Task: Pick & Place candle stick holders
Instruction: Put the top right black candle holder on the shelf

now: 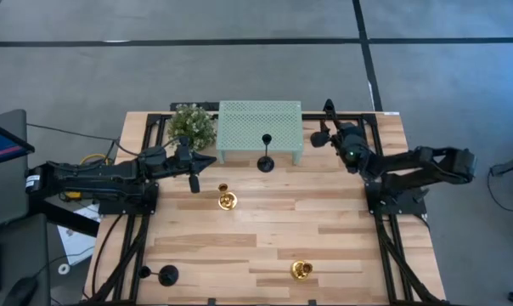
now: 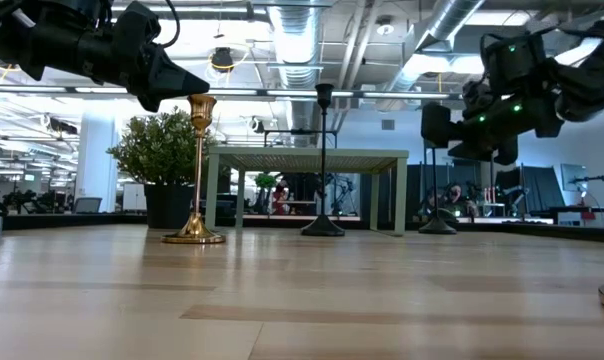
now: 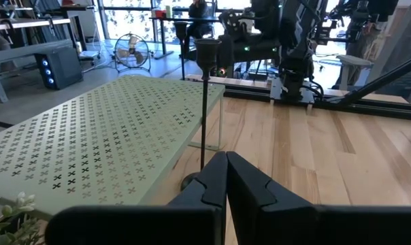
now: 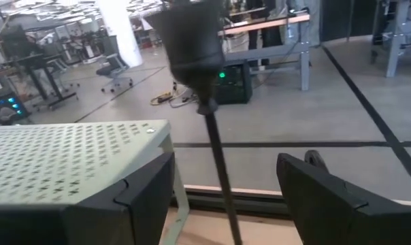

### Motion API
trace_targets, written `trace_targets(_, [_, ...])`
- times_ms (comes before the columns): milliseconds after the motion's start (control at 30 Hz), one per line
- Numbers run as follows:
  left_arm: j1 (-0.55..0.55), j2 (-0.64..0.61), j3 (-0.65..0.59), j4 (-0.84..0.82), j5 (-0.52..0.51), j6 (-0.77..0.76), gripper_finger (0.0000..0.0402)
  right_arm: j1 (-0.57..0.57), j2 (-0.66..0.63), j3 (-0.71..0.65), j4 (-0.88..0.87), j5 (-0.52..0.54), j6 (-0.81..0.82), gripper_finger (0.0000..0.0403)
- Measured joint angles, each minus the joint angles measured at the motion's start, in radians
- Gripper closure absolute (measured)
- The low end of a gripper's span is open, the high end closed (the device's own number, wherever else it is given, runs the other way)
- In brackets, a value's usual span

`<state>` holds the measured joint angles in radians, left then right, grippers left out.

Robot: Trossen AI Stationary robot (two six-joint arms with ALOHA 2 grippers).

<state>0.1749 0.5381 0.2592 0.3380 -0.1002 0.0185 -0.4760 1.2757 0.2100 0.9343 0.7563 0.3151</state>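
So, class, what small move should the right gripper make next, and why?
Probably close the right gripper on the stem: the black holder stands upright between its open fingers, beside the rack, so a sideways move could topple it.

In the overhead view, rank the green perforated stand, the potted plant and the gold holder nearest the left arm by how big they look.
1. Green perforated stand, clearly the largest.
2. Potted plant, a little over half the stand's width.
3. Gold holder, smallest. Seen from straight above, only its base and top show, so its height does not count here.
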Motion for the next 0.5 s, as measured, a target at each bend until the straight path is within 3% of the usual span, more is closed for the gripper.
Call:
trace_targets(200, [0.0,0.0,0.0,0.0,0.0,0.0,0.0394,-0.012,0.094,0.008,0.076,0.0,-0.064,0.0153])
trace_targets(500, [0.0,0.0,0.0,0.0,0.0,0.0,0.0394,-0.014,0.247,0.138,0.102,0.001,-0.2,0.0153])
